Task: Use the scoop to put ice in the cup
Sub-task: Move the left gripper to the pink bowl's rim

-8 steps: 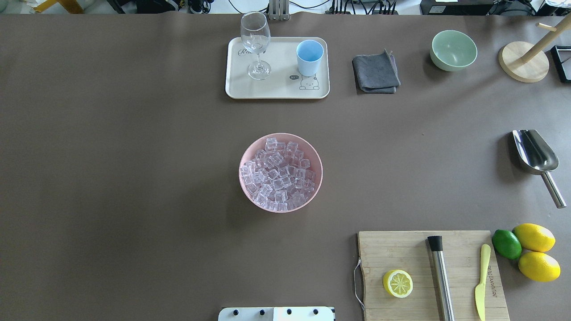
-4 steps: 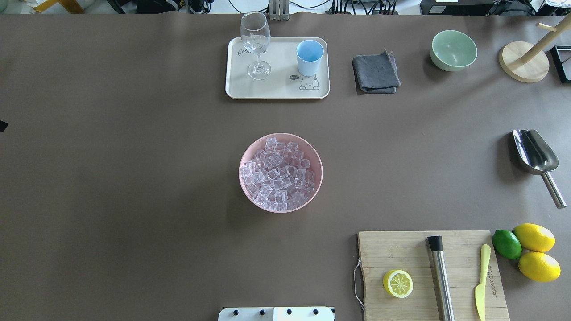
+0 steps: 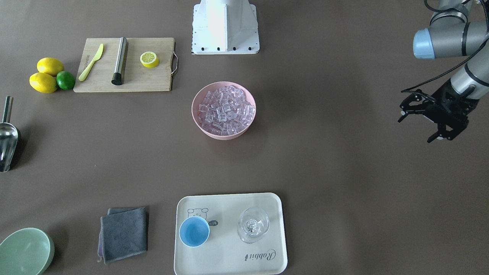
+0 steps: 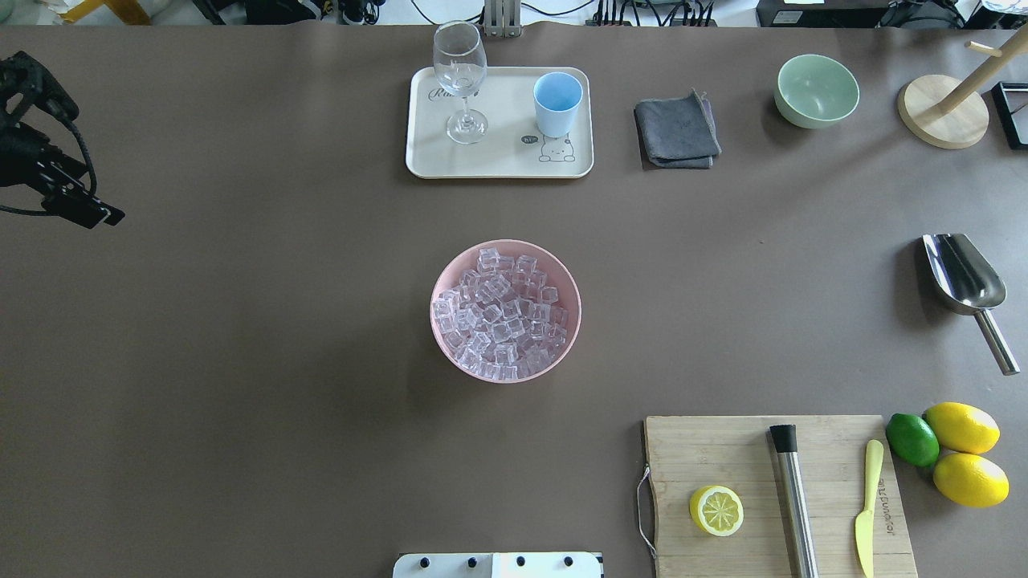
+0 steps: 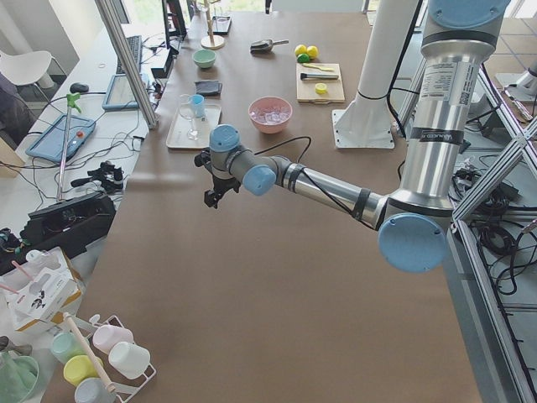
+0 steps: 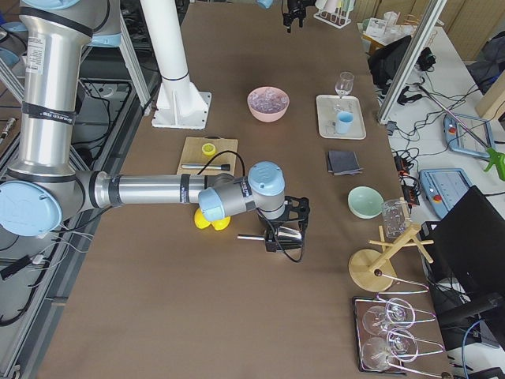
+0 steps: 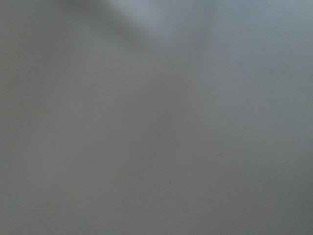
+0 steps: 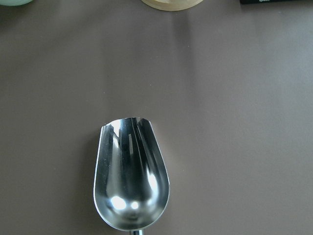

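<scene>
**Brown table set out, no ice moved: task at its opening step**

Brown covering on the table (image 4: 241, 361) carries all the task items, each at rest and none of them held.

1. Scoop (image 4: 964, 277): lies flat at the robot's far right, bowl pointing away from the robot, handle towards it. Its bowl shows empty in the right wrist view.
2. Ice (image 4: 504, 313): heaped in a pink bowl (image 4: 569, 282) at mid-table. No cube is seen outside the bowl.
3. Cup (image 4: 557, 103): upright on a cream tray (image 4: 498, 152) at the far edge, beside a stemmed glass (image 4: 459, 76). Its blue inside appears empty.
4. Right gripper (image 6: 290, 233): seen only in the exterior right view, well above the scoop. Its jaws are spread and do not touch the metal.
5. Left gripper (image 3: 414, 131): at the table's left margin, well apart from every task item, jaws spread and empty.
6. Left wrist view: uniform grey blur, probably bare table, and of no use as evidence.

Assessment: nothing is completed. The step in hand is judged to be the approach to grasp the scoop's handle. Outstanding are the grasp, carrying the scoop to the pink bowl, loading ice, carrying it to the tray, and tipping it into the cup.
</scene>
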